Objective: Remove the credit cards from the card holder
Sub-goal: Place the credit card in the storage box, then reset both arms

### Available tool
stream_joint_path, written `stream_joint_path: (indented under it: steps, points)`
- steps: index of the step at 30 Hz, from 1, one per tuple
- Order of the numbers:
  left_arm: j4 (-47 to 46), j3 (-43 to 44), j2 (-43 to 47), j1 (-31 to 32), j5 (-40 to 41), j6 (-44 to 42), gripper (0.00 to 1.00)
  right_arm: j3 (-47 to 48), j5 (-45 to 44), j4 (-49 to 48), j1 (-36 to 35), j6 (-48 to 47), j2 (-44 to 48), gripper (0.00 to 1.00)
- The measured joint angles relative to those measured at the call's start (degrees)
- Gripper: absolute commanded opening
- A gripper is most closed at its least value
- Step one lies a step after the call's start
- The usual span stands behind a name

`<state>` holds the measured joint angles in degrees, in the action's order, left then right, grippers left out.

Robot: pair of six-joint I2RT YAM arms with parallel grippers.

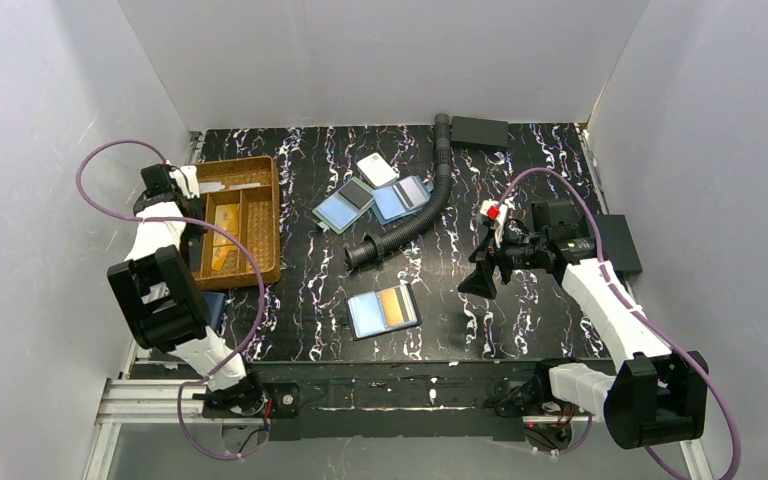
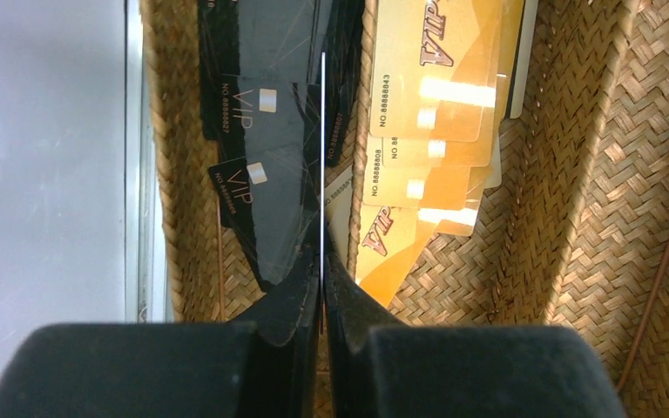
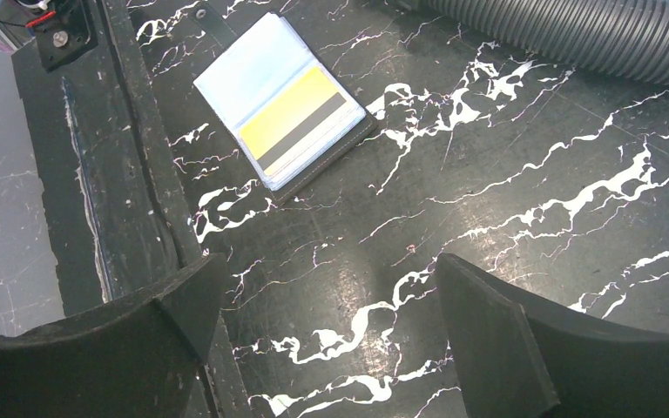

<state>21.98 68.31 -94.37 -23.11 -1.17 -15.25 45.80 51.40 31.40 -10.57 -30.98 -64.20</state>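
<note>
The card holder (image 1: 383,312) lies open on the table's near middle, also in the right wrist view (image 3: 340,148). Its sleeves are pale blue and show one orange credit card. My right gripper (image 1: 480,283) (image 3: 327,279) stands open over bare table to the holder's right, nothing between its fingers. My left gripper (image 1: 182,185) (image 2: 322,261) hangs over the wicker basket (image 1: 273,220), shut on a thin card (image 2: 322,157) seen edge-on.
The basket (image 2: 566,174) holds black VIP cards (image 2: 261,131) and gold ones (image 2: 435,78). Two other open blue-and-dark holders (image 1: 345,206) (image 1: 402,197), a white tag (image 1: 377,168) and a corrugated hose (image 1: 430,205) (image 3: 575,35) lie behind. Black boxes (image 1: 480,131) (image 1: 620,244) sit at back and right.
</note>
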Motion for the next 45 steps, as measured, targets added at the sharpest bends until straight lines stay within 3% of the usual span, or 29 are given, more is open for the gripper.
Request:
stream_joint_path:
  steps: [4, 5, 6, 7, 14, 15, 17, 18, 20, 24, 27, 31, 39, 45]
  points:
    - [1.46, 1.46, -2.14, -0.28, -1.86, 0.07, 0.14, -0.42, 0.02, -0.09, 0.00, 0.17, 0.00, 0.98]
    - [2.14, 1.99, -2.56, -0.44, -2.12, 0.24, 0.22, -0.48, 0.04, -0.09, 0.00, 0.22, 0.00, 0.98]
    - [3.02, 3.43, -3.54, -0.83, -2.25, 0.79, 0.39, -0.50, 0.11, -0.09, 0.00, 0.22, 0.00, 0.98]
    - [3.37, 4.33, -4.20, -1.07, -2.08, 1.40, 0.49, -0.52, 0.20, -0.09, 0.00, 0.22, 0.00, 0.98]
    - [7.21, 11.56, -4.33, -1.55, 9.92, 11.69, 0.53, -0.57, 1.25, -0.09, 0.04, 0.20, 0.00, 0.98]
    - [6.82, 11.08, -3.41, -1.55, 9.84, 13.33, 0.60, -0.57, 1.29, -0.07, 0.07, 0.20, 0.00, 0.98]
    - [5.53, 7.04, 2.73, -1.68, 7.23, 19.12, 0.91, -0.59, 1.29, -0.02, 0.33, -0.11, 0.00, 0.98]
    - [4.92, 4.20, 7.98, -1.70, 4.66, 23.69, 0.96, -0.59, 1.27, 0.00, 0.57, -0.46, 0.00, 0.98]
    - [3.08, 1.38, 12.83, -1.73, 1.33, 27.06, 0.98, -0.59, 1.27, 0.09, 0.85, -0.87, 0.00, 0.98]
    - [-5.03, -10.80, 28.46, -2.21, -15.82, 38.34, 0.98, -0.59, 1.25, 0.24, 2.10, -2.40, 0.02, 0.98]
    - [-8.59, -16.17, 32.13, -1.90, -29.68, 45.46, 0.98, -0.59, 1.29, 0.70, 2.82, -3.78, 0.02, 0.98]
    - [-8.76, -22.97, 33.03, 2.89, -38.40, 49.59, 0.98, -0.59, 1.46, 2.05, 3.69, -5.99, 0.00, 0.98]
    - [-7.04, -34.53, 50.38, 30.84, -37.88, 55.60, 0.98, -0.70, 2.95, 3.80, 5.86, -10.10, -0.87, 0.98]
    - [-10.25, -40.22, 53.96, 46.95, -28.52, 62.14, 0.96, -1.51, 4.79, 4.57, 8.59, -11.65, -0.87, 0.98]
